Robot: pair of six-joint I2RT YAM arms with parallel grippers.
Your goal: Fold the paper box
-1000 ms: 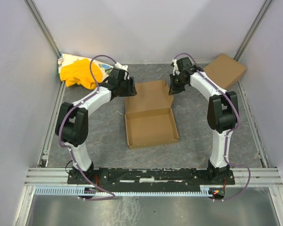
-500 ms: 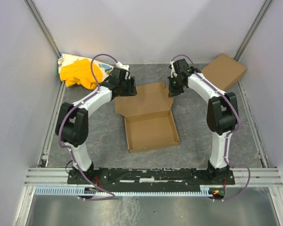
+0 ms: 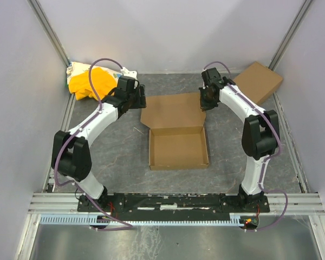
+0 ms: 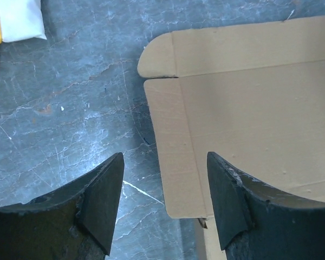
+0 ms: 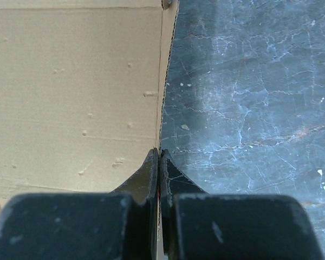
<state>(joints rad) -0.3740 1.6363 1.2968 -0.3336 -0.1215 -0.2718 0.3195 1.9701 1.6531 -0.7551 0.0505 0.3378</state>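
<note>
The paper box [image 3: 179, 147] lies mid-table as a shallow brown tray. Its lid [image 3: 170, 111] is laid back open toward the far side. My left gripper [image 3: 135, 101] hovers open over the lid's left edge. In the left wrist view the lid's left side flap [image 4: 176, 157] lies below and between the spread fingers [image 4: 105, 189] of this gripper [image 4: 165, 162], untouched. My right gripper [image 3: 206, 102] is at the lid's right edge. In the right wrist view that gripper [image 5: 160, 154] is shut on the cardboard edge [image 5: 162, 81], which runs straight in between the fingertips.
A second brown cardboard box [image 3: 258, 81] lies at the far right corner. A yellow-and-white cloth bundle [image 3: 92, 84] sits at the far left, its white corner [image 4: 19, 19] showing in the left wrist view. Grey walls close in both sides and the back.
The left gripper has drawn back to the left, off the lid, and opened wider. The box has shifted slightly right and squared up. The right gripper has stayed on the lid's right edge.
</note>
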